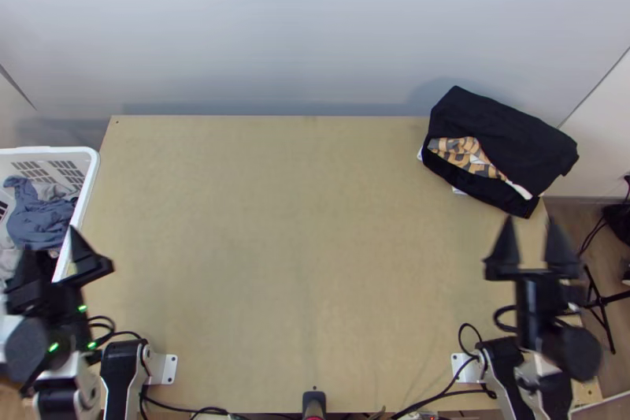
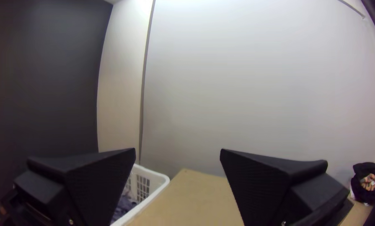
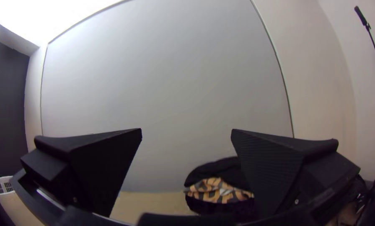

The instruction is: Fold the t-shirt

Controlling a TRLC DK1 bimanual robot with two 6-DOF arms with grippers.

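Guessing the fold's done; your left end effector (image 1: 50, 239) and right end effector (image 1: 531, 219) gape wide, empty; black bundle (image 1: 508, 130), likely the t-shirt, lies at table's (image 1: 299, 231) far right corner; check it, then park.

Your table (image 1: 307, 223) is pale wood, smooth and matt. At two o'clock you have smooth, matt black cloth (image 1: 512, 128) and patterned cloth (image 1: 466, 154). Your white basket (image 1: 49, 150) at nine o'clock looks like smooth plastic; the blue cloth (image 1: 39, 219) inside is matt and crumpled. Your grippers' black fingers (image 2: 260, 180) look matt, finely ridged.
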